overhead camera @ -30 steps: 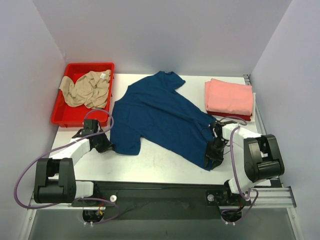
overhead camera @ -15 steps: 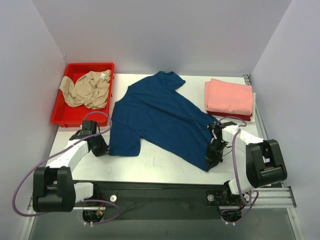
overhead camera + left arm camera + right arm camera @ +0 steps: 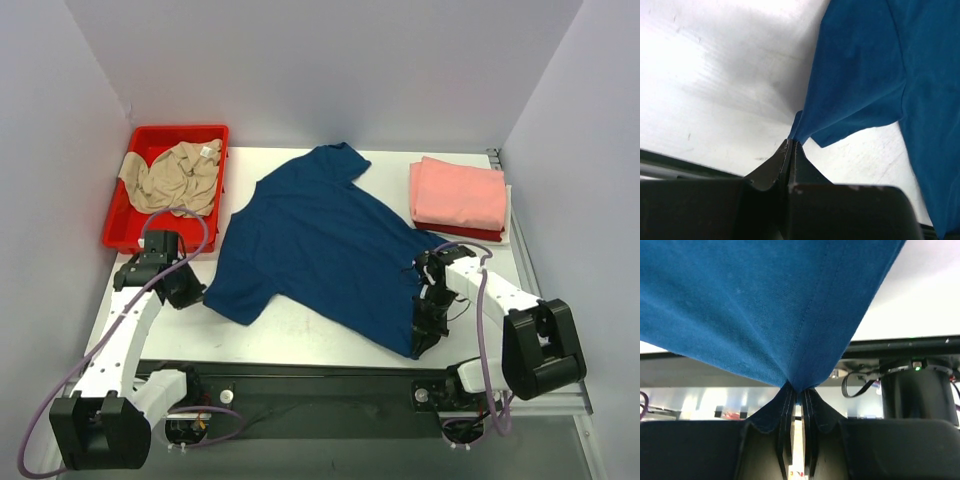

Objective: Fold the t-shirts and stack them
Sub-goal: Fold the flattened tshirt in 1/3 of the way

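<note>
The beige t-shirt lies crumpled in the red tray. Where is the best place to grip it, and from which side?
Probably a raised fold near the middle of the beige t-shirt, coming straight down from above. It is bunched in a heap, and the walls of the red tray block a sideways approach.

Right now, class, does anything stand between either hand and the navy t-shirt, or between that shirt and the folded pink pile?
Nothing visible does. The left hand and right hand are each shut on an edge of the navy t-shirt, and nothing lies between it and the folded pink pile beside it.
</note>
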